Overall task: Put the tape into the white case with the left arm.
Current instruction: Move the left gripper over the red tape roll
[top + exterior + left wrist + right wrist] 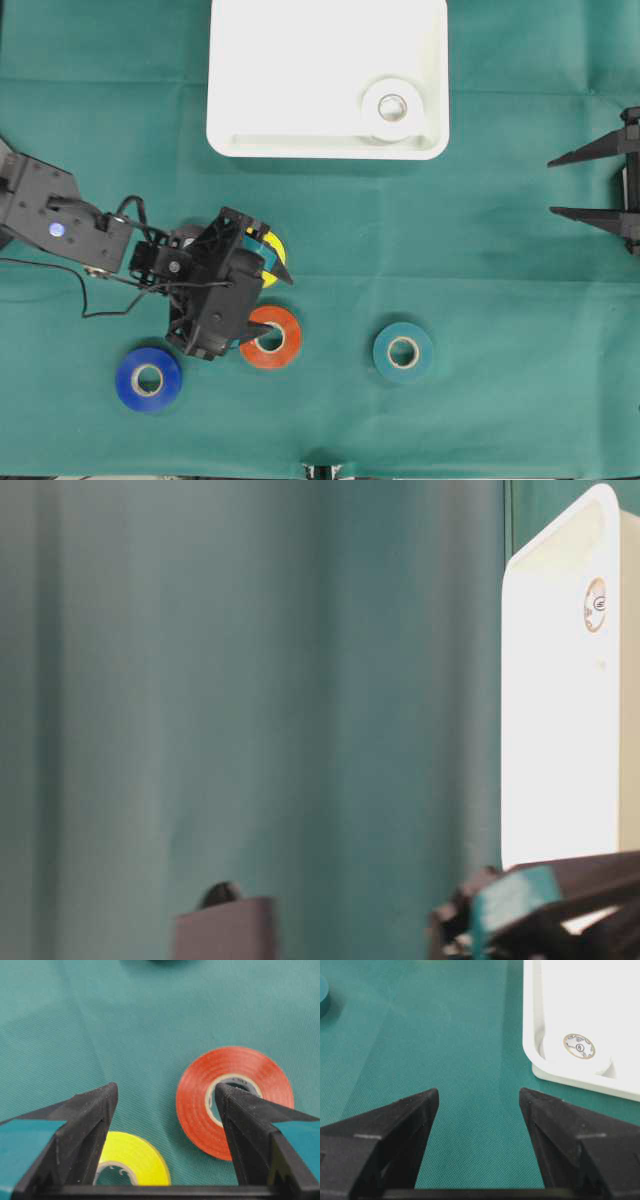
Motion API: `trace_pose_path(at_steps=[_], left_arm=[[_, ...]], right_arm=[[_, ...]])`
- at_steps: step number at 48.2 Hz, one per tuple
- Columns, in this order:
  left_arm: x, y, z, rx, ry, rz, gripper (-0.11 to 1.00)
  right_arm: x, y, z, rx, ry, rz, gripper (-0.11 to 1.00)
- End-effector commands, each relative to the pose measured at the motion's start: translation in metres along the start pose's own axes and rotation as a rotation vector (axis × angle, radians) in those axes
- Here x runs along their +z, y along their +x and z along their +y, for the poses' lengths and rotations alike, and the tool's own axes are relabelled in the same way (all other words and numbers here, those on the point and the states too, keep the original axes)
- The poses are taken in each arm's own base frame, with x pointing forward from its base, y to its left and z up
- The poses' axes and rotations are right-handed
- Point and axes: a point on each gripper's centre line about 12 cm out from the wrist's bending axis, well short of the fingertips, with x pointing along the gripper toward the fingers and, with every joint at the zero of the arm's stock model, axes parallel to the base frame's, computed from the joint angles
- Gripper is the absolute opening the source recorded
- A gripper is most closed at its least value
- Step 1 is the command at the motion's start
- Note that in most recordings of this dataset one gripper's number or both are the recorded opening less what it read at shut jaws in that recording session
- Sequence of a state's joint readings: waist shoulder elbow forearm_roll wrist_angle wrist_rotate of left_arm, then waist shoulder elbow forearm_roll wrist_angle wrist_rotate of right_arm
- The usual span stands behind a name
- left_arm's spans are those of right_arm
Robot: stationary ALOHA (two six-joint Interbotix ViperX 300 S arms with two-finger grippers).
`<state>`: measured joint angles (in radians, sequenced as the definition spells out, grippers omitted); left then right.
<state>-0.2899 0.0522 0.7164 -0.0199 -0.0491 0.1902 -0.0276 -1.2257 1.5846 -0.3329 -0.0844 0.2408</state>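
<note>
Low and left of centre in the overhead frame, I have two rolls right under my left gripper: an orange tape just below its tips and a yellow tape half hidden under its upper prong. Through the left wrist camera the jaws stand apart with nothing between them; the orange tape lies flat at the right, its inner edge already behind the right fingertip, while the yellow tape sits low in the frame beside the left one. Which roll is meant I cannot say for certain, but I judge the orange one the likelier pick, since it lies ahead of the tips. Both rolls lie flat with the hole facing up, so I expect the grasp to go across a wall of the ring. A blue tape rests at lower left and a teal tape lower right of centre, both apart from the gripper. The white case sits at the top centre, well above the gripper in the frame, and already holds one white roll in its lower right corner. My right gripper waits at the right edge, jaws wide apart and holding nothing.
</note>
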Motion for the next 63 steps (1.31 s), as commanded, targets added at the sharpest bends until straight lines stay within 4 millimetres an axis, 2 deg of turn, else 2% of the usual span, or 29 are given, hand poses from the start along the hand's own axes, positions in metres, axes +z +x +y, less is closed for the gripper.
trace_pose_path(at_steps=[1, 15, 36, 53, 59, 63], left_arm=[[0.009, 0.002, 0.0, 0.0, -0.002, -0.02, 0.78], [0.004, 0.018, -0.001, -0.005, 0.002, 0.01, 0.78], [0.001, 0.022, -0.002, -0.008, 0.003, 0.02, 0.78], [-0.005, 0.036, -0.003, -0.013, 0.004, 0.049, 0.78], [-0.009, 0.04, -0.005, -0.016, 0.004, 0.061, 0.74], [-0.011, 0.041, -0.006, -0.018, 0.005, 0.068, 0.61]], right_arm=[[0.005, 0.001, 0.0, 0.0, 0.002, -0.013, 0.98], [0.005, 0.001, 0.0, 0.002, 0.001, -0.014, 0.98], [0.004, 0.001, 0.0, 0.003, 0.1, -0.013, 0.98], [0.004, 0.001, 0.0, 0.002, 0.1, -0.013, 0.98], [0.004, 0.001, 0.0, 0.004, 0.101, -0.013, 0.98], [0.004, 0.001, 0.0, 0.004, 0.101, -0.013, 0.98]])
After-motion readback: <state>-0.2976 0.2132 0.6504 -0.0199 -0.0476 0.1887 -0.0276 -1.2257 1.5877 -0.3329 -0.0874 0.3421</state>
